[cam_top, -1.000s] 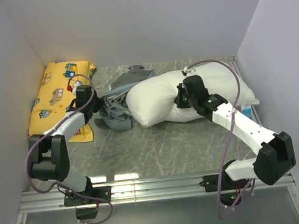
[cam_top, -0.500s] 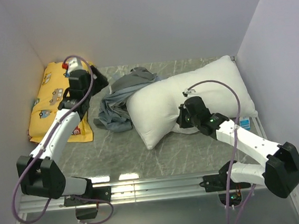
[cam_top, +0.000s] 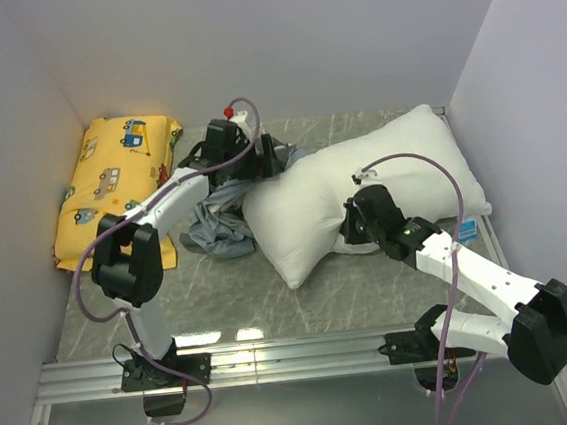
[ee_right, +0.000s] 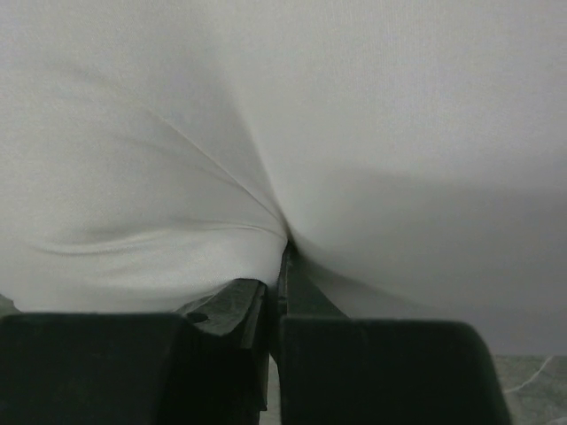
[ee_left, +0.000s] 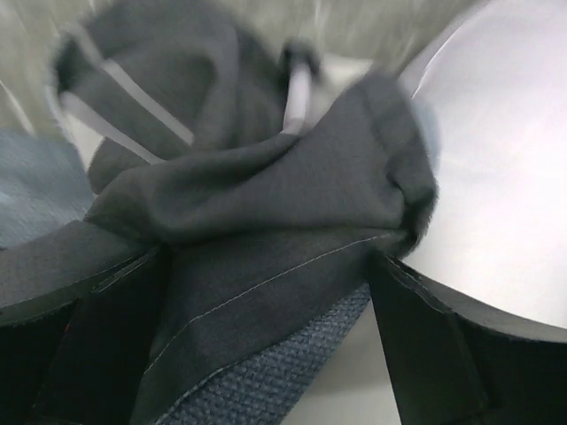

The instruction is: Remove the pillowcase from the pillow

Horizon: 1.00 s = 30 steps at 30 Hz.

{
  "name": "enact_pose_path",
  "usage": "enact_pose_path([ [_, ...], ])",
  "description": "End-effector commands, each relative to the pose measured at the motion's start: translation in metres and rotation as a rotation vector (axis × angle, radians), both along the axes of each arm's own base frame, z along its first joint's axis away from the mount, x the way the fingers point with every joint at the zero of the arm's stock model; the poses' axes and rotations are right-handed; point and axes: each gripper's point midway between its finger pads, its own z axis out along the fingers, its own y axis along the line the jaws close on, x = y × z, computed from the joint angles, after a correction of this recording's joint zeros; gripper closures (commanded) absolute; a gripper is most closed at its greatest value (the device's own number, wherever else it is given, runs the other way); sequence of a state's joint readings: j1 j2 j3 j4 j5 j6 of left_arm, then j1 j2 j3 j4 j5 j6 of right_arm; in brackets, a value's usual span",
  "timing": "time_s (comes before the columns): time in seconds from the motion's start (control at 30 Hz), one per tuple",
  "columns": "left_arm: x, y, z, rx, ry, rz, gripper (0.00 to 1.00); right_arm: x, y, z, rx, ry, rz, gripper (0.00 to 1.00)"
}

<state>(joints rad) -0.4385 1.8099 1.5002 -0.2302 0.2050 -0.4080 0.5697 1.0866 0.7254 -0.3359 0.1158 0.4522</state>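
At upper centre, the left gripper [cam_top: 266,160] stands spread wide around the pillowcase [cam_top: 216,224], gripping nothing.
The right gripper [ee_right: 276,266] pinches a fold of the pillow [cam_top: 298,206], likely anchoring it against pulling.

A robotics lab test cell, not a bedroom.

Bare, pale walls [cam_top: 277,42] close in a grey marble-patterned surface [cam_top: 271,294] on 3 sides, with no furniture or decoration around it. An aluminium rail [cam_top: 297,357] runs along the near edge, and 2 robot arms are bolted to it side by side, the left arm [cam_top: 176,195] and the right arm [cam_top: 469,265], each trailing a loose purple cable [cam_top: 399,155]. The only household things are bedding lying on the surface: a white pillow [cam_top: 379,163], a crumpled grey-blue pillowcase [cam_top: 220,229] and a yellow vehicle-print cushion [cam_top: 110,179].
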Motion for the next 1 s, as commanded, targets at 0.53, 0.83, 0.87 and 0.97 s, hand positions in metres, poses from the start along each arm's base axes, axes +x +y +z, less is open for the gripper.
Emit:
enact_pose_path([
  [0.53, -0.021, -0.009, -0.033, -0.009, 0.090, -0.026, 0.99, 0.013, 0.071, 0.135, -0.086, -0.207, 0.198, 0.25],
  [0.83, -0.008, 0.013, -0.020, 0.020, 0.046, 0.113, 1.00, 0.063, 0.120, 0.008, -0.387, 0.064, 0.316, 0.19],
  [0.87, -0.006, 0.017, -0.018, 0.018, 0.046, 0.141, 1.00, 0.065, 0.115, -0.007, -0.428, 0.088, 0.296, 0.26],
  [0.97, 0.003, 0.042, -0.008, -0.010, 0.035, 0.236, 1.00, 0.063, 0.098, -0.027, -0.446, 0.135, 0.247, 0.91],
])
